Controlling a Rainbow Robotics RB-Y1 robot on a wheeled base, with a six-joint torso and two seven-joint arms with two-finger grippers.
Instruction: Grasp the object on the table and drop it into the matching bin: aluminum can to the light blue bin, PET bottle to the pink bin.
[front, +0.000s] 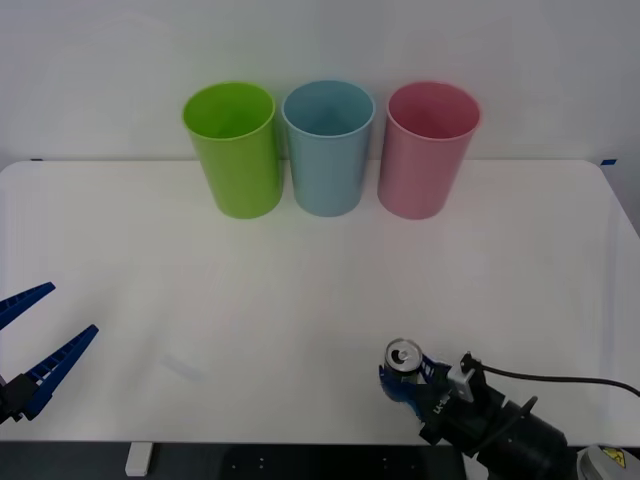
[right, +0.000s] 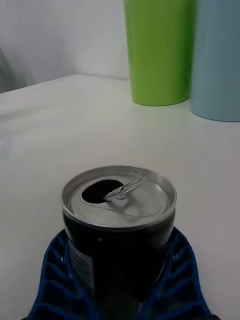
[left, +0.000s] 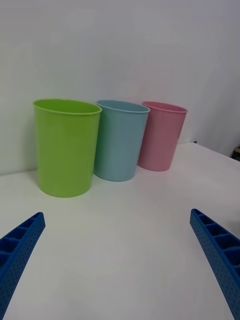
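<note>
The aluminum can (front: 404, 354), silver-topped with a dark label, stands upright near the front edge of the white table (front: 300, 290), right of centre. My right gripper (front: 403, 376) is shut on it, its blue fingers (right: 52, 270) pressed against both sides of the can (right: 120, 200) low down. The light blue bin (front: 328, 150) stands in the middle of a row at the back, with the pink bin (front: 428, 150) to its right. My left gripper (front: 45, 330) hangs open at the front left, far from the can, holding nothing.
A lime-green bin (front: 235, 150) stands left of the light blue one, the three almost touching. Bare tabletop lies between the can and the bins. In the left wrist view the bins appear as green (left: 65, 150), blue (left: 120, 142) and pink (left: 161, 137).
</note>
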